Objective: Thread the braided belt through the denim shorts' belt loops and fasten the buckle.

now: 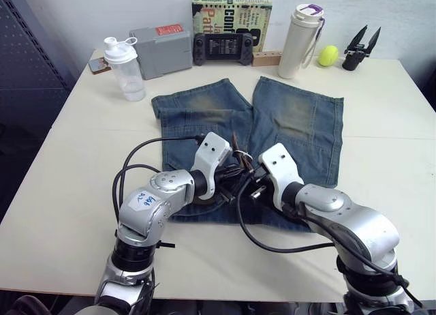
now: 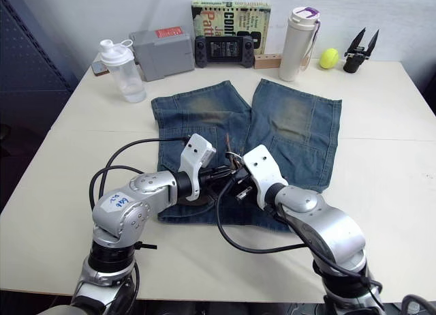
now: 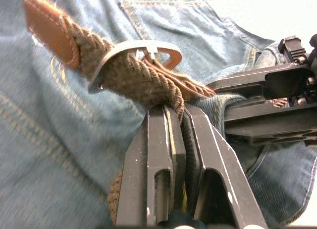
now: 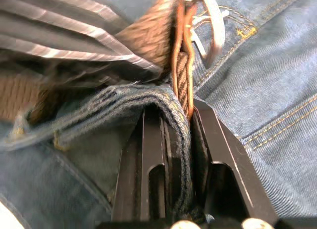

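At the centre of the frame, on the pale tabletop (image 1: 61, 165), the shorts (image 1: 300, 124) lie flat with their legs pointing to the upper edge and the waistband nearest the robot, where both arms meet. The left claw (image 3: 178, 112) is closed tight on the belt (image 3: 136, 80), pinching the braided cord just behind the buckle (image 3: 133, 50), whose grey frame stands free above the fingers. The right claw (image 4: 176, 115) is closed on a fold of waistband denim, with the belt's braid and tan edge caught alongside it in the same pinch. My guess is that the right one lifts and steadies the cloth so the left can work the strap at the buckle, the two held almost tip to tip for that reason. Whether the belt has passed every loop I cannot tell; the arms cover the waistband.
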Tool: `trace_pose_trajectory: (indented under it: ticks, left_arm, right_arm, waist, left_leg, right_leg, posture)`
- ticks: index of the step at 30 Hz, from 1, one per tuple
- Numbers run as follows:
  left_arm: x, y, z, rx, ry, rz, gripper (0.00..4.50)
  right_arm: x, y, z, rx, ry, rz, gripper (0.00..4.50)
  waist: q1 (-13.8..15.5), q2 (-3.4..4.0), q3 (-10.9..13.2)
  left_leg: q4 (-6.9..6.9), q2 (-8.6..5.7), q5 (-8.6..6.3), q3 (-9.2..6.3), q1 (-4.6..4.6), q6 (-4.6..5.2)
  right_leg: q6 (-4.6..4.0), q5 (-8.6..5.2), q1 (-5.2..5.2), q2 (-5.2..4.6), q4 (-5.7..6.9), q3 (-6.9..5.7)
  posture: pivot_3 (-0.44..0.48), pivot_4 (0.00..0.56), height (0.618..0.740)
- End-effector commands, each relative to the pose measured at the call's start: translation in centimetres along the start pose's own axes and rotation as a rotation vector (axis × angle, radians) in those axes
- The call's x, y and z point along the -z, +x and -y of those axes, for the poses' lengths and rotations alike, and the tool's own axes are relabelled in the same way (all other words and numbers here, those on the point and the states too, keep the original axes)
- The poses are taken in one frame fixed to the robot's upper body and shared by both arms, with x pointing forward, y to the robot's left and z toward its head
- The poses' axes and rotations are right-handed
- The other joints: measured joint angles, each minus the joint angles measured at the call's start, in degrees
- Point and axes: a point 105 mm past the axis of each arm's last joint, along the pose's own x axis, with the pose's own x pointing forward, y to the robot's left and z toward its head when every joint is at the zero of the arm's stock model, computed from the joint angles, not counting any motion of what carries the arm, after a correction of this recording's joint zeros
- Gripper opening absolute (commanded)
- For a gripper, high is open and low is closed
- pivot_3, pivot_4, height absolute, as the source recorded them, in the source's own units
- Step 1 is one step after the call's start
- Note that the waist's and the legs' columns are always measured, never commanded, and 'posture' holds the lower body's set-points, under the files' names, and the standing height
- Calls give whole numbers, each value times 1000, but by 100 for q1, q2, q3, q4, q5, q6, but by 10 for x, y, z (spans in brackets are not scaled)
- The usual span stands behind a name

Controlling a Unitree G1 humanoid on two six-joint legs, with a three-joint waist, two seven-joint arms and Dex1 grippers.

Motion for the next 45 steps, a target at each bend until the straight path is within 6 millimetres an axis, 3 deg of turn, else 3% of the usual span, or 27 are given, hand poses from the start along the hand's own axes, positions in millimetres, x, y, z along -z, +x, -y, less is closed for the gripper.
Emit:
trace_pose_trajectory:
  ticks: [1,6,8,10,12,16,17,20,23,30,34,39,42,45]
  left_arm:
    - [-9,-3,4,25,55,64,0]
    - [-4,-1,11,50,54,61,0]
    - [-3,-1,10,42,56,61,0]
    - [-3,0,10,42,58,63,0]
    - [-3,0,10,43,59,66,0]
    - [-3,2,11,43,61,68,0]
    - [-3,2,11,43,61,68,0]
    - [-2,3,12,51,68,67,0]
    - [-2,5,14,60,77,67,0]
    - [-6,6,16,58,170,84,0]
    - [-8,6,14,37,301,91,0]
    - [-8,7,14,24,362,91,0]
    - [-8,8,12,8,382,82,0]
    - [-7,8,11,-1,377,77,0]
  right_arm:
    - [-3,-7,-18,-123,-141,14,30]
    - [-2,-5,-10,-82,-165,23,30]
    - [-3,-7,-5,-63,-152,32,1048]
    - [-3,-12,-1,-58,-111,37,1635]
    - [-5,-20,6,-45,-86,43,2585]
    - [-15,-49,15,-85,-28,79,4288]
    - [-17,-54,17,-88,-25,82,4459]
    - [-39,-73,29,-104,-35,162,4459]
    - [-60,-76,38,-52,-156,219,4459]
    - [-40,-42,55,53,-647,73,4459]
    - [-38,-33,65,76,-767,60,4459]
    - [-34,-26,71,89,-797,50,4459]
    - [-34,-25,68,69,-781,57,3779]
    - [-33,-25,64,55,-777,57,2512]
  waist:
    - [2,0,0]
    - [10,0,0]
    - [13,0,0]
    - [16,0,0]
    - [36,0,0]
    - [92,-1,0]
    - [112,-1,0]
    - [136,-1,1]
    - [134,-1,0]
    - [138,-2,1]
    - [130,-2,1]
    - [138,-2,1]
    - [138,-2,1]
    - [138,-2,1]
  left_leg:
    - [2,-1,0,1,-1,0]
    - [2,0,0,-1,-1,0]
    - [2,1,0,-1,-1,0]
    - [3,1,0,-2,-1,0]
    - [3,0,0,-2,-3,0]
    - [5,0,0,-2,-4,1]
    - [5,0,0,-3,-4,1]
    - [6,-1,0,-1,-4,1]
    - [8,-1,1,1,-1,3]
    - [6,-6,1,1,-1,3]
    - [6,-3,1,2,-3,3]
    - [7,0,2,0,-4,3]
    - [9,0,2,-3,-6,3]
    - [9,0,2,-3,-6,3]
  right_leg:
    - [0,0,1,-2,0,1]
    - [0,0,2,-2,-2,0]
    - [0,0,2,-2,-2,-1]
    - [0,0,2,-2,-2,-2]
    - [0,0,3,-3,-3,-1]
    - [0,0,4,-3,-5,-1]
    - [0,0,4,-3,-4,-1]
    - [0,0,6,-3,-7,0]
    - [0,0,8,-3,-8,0]
    - [1,0,10,-5,-12,-1]
    - [1,0,8,-5,-12,-5]
    - [0,0,9,-5,-11,-7]
    - [0,0,11,-5,-12,-10]
    - [0,0,10,-5,-10,-10]
  posture:
    - [0,150,731]
    - [0,150,731]
    - [0,150,731]
    - [0,150,731]
    - [0,150,731]
    - [0,150,731]
    - [0,150,731]
    - [0,150,731]
    - [0,150,731]
    - [0,150,731]
    - [0,150,731]
    - [0,150,731]
    - [0,150,731]
    - [0,150,731]
